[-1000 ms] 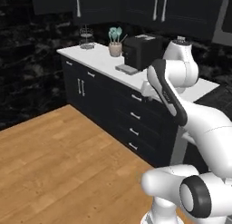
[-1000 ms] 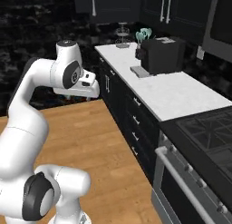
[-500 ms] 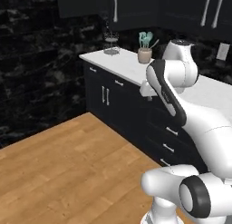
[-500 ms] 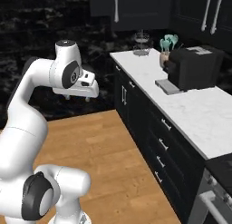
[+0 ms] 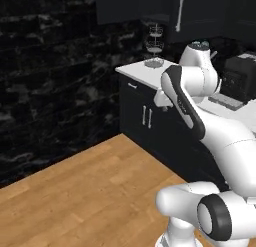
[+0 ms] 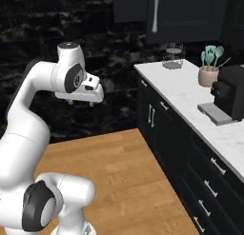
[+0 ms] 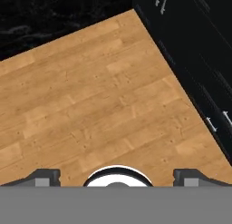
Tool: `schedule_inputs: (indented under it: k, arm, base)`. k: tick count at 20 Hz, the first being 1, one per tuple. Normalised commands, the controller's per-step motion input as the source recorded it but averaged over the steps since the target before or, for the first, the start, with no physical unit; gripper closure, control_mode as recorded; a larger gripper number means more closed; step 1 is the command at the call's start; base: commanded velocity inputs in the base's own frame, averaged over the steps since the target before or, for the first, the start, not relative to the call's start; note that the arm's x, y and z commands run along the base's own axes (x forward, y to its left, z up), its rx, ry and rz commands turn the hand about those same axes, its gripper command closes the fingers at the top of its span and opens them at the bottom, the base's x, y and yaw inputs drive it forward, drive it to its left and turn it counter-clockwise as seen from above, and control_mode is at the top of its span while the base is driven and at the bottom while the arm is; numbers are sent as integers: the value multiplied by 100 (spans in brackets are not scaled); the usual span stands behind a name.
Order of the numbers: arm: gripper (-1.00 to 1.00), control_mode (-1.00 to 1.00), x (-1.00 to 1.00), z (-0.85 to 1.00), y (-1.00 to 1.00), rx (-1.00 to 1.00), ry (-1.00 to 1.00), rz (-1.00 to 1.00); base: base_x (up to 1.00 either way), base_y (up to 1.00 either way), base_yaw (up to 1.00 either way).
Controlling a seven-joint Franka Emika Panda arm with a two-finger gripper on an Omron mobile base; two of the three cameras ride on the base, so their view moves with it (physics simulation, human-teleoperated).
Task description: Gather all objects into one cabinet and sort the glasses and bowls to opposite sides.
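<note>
My gripper [image 7: 117,178] hangs empty over the wooden floor [image 7: 104,100], jaws spread wide apart.

In the hand view my two fingertips [image 7: 43,177] sit at the bottom corners of the frame with bare planks between them, and dark base drawers [image 7: 199,51] run down the right edge. In the right base view my gripper [image 6: 81,102] points down at left centre, well apart from the white counter [image 6: 190,98] on the right. The cabinet [image 6: 183,15], its silver bar handle [image 6: 155,13] at its left edge, fills the upper right, door closed. Below it stand the wire basket stand [image 6: 172,55], the crock of teal utensils [image 6: 208,70] and a black coffee machine [image 6: 231,93]. I cannot make out any glasses or bowls.
</note>
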Motion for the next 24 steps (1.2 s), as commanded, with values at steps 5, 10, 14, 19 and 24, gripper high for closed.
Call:
schedule_inputs:
  k: [5,10,14,19,24]
  arm:
    - [-100,100,0,0,0,0,0,0]
    - [-100,100,0,0,0,0,0,0]
    - [-100,100,0,0,0,0,0,0]
    - [-100,100,0,0,0,0,0,0]
    - [-100,100,0,0,0,0,0,0]
  base:
    - [100,31,11]
    - [100,15,14]
    - [100,9,7]
    - [100,0,-6]
    - [100,2,-34]
